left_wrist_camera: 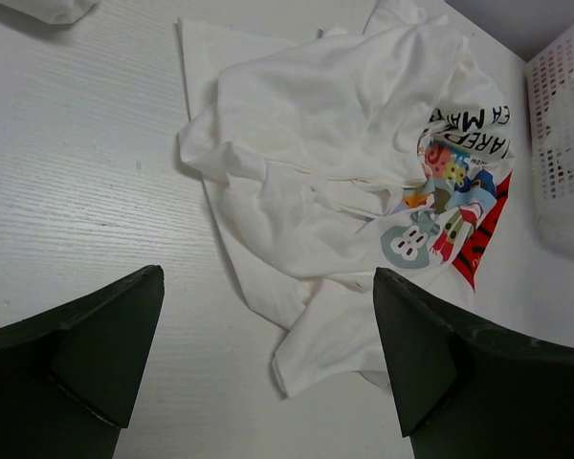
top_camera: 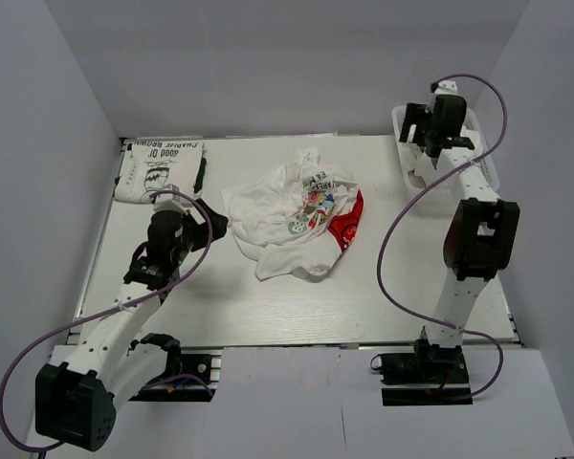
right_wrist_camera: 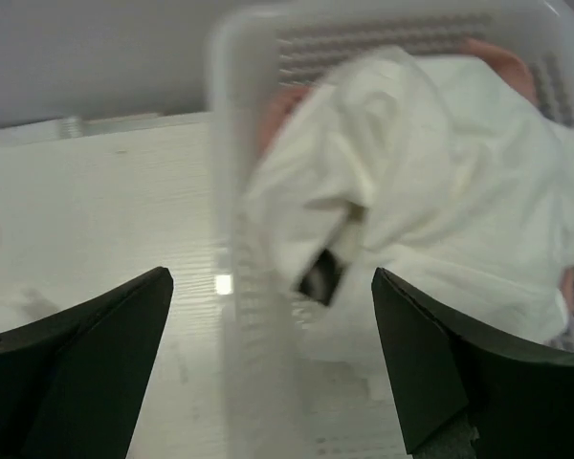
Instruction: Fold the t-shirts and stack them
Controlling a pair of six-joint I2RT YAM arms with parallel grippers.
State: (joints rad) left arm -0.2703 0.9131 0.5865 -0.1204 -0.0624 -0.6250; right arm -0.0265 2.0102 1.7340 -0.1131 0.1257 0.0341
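A crumpled heap of white t-shirt cloth (top_camera: 289, 218) lies mid-table, with a colourful cartoon print (top_camera: 316, 206) and a red patch (top_camera: 347, 224) at its right. In the left wrist view the heap (left_wrist_camera: 335, 153) lies ahead of my open, empty left gripper (left_wrist_camera: 268, 359), whose fingers (left_wrist_camera: 86, 354) hover just short of its near corner. In the top view the left gripper (top_camera: 214, 223) sits at the heap's left edge. A folded t-shirt with green-black lettering (top_camera: 159, 168) lies at the back left. Another white shirt (right_wrist_camera: 430, 191) lies in the basket (right_wrist_camera: 234, 239). My right gripper (right_wrist_camera: 273, 354) is open and empty above the basket's left wall.
The white mesh basket (top_camera: 469, 153) stands at the back right, with the right gripper (top_camera: 425, 142) over it. The basket also shows at the right edge of the left wrist view (left_wrist_camera: 560, 124). Grey walls enclose the table on three sides.
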